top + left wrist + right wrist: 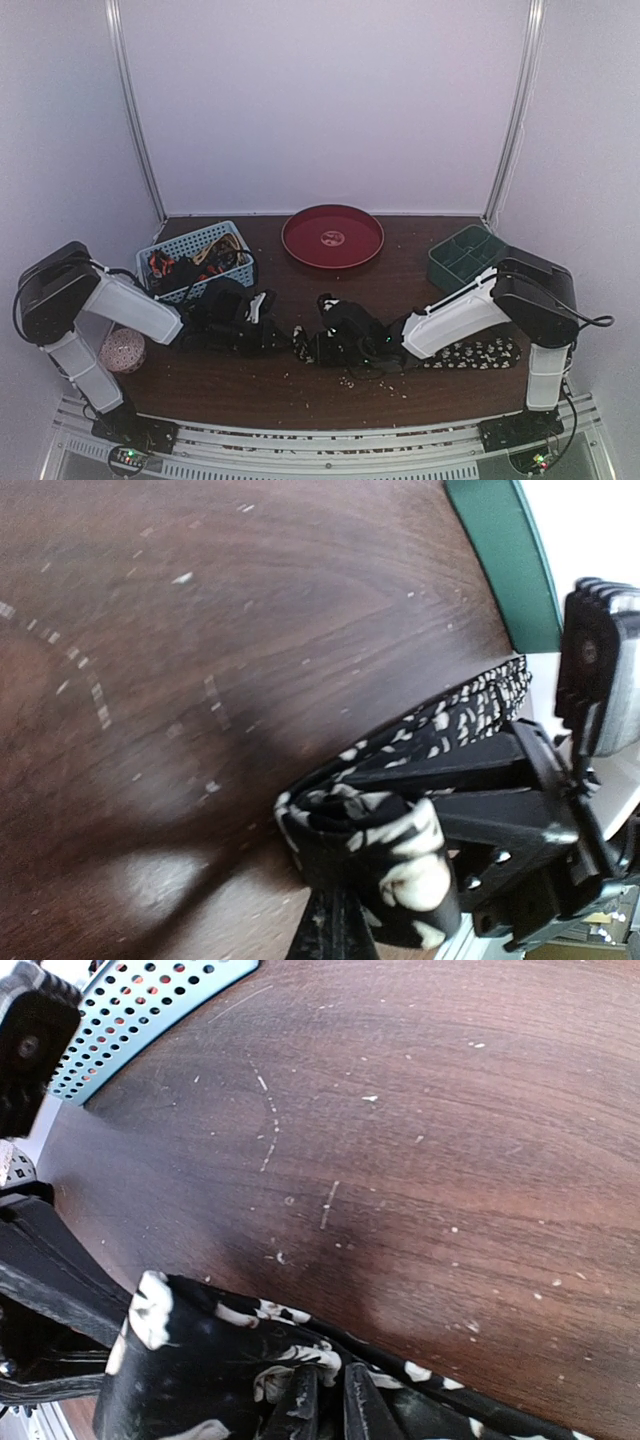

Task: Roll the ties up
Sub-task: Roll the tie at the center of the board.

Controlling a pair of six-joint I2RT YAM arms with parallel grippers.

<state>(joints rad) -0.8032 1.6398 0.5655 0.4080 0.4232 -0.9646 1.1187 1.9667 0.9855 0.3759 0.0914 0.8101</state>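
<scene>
The right gripper [330,1385] has its 2 fingers nearly together. The folded end of the speckled tie [225,1345] is caught between them, with the cloth bunched over the tips. Facing it tip to tip, the left gripper [325,925] is fully closed. Its fingers sit just under that same fold and touch it, but I cannot tell whether any cloth is pinched there. Both grippers are low over the table [270,400] and meet about midway between the 2 arm bases.

From the fold, the tie runs under the right gripper and along its arm, lying flat on the wood. Its broad end is out near that arm's base. Loose pale crumbs [350,381] lie just on the near side of the grippers.

Beyond the left gripper, on the far side of its wrist, stands a blue basket [185,236]. It holds the other ties [200,260], orange and dark, in a tangle. Straight beyond both grippers, well apart from them, is a round red plate [355,252]. Beyond the right gripper's arm sits a green bin [442,266] with compartments. A pinkish speckled ball [122,351] rests by the left arm's base, well apart from the left gripper.
</scene>
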